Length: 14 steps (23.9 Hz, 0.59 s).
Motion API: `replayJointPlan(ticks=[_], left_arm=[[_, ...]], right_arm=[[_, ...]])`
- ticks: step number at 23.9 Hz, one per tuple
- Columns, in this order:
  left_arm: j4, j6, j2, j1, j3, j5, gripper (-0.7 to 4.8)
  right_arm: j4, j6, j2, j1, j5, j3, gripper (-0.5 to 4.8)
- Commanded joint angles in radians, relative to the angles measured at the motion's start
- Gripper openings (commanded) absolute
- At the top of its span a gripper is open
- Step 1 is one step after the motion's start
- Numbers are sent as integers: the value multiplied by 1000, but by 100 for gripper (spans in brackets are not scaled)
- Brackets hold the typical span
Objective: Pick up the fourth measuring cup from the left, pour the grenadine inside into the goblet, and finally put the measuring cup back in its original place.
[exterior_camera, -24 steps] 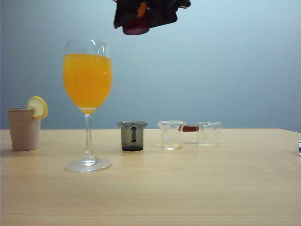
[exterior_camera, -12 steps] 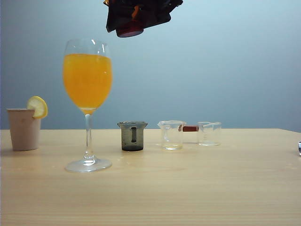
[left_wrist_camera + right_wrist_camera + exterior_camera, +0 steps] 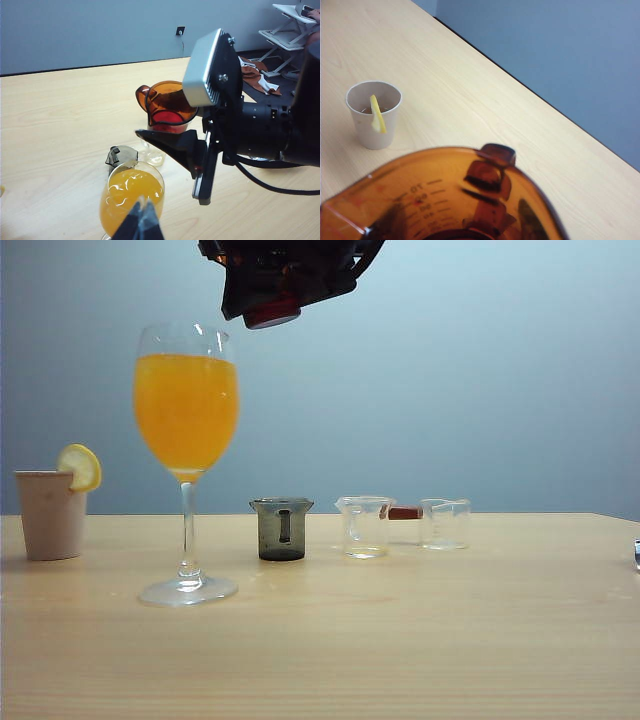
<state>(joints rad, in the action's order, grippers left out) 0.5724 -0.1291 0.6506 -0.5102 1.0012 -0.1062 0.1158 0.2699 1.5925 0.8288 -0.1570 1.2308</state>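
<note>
Amber-brown and translucent, the fourth measuring cup [image 3: 167, 104] hangs in the air in the grip of the right tool [image 3: 285, 280], whose fingers are clamped on it, at the top centre of the exterior view, just right of and above the goblet [image 3: 187, 455]. In that view only the cup's reddish base peeks out under the dark tool body, which is cut off by the top edge. The left wrist view shows the cup's flared rim, spout and small side handle, with the dark red grenadine [image 3: 167, 118] pooled in its bottom. The right wrist view is filled at the bottom by the cup's wall with its moulded graduation marks; the tool's own fingers are hidden there.

The left tool [image 3: 141, 222] sits at the bottom edge of its own view, its dark fingertips together and holding nothing, in front of the goblet's rim.

The goblet is clear glass with a thin stem and round foot, its tulip bowl nearly full of orange juice [image 3: 186, 410]. It stands on the pale wood-grain desk [image 3: 400, 640], left of centre. A beige tumbler [image 3: 51, 513] with a lemon slice stands at far left. Right of the goblet are a smoky grey cup [image 3: 282, 529] and two clear cups [image 3: 364, 526], with a small reddish thing between the clear pair that is hard to make out.
</note>
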Motion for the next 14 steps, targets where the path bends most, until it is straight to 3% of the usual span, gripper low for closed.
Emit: replayJointPlan(ticks=[1, 14], left_arm=[[-3, -3, -2, 0, 7, -15, -5], [-3, -2, -3, 0, 7, -14, -5]], right_arm=[[31, 36, -9, 1, 0, 9, 80], [33, 105, -9, 2, 1, 9, 81]])
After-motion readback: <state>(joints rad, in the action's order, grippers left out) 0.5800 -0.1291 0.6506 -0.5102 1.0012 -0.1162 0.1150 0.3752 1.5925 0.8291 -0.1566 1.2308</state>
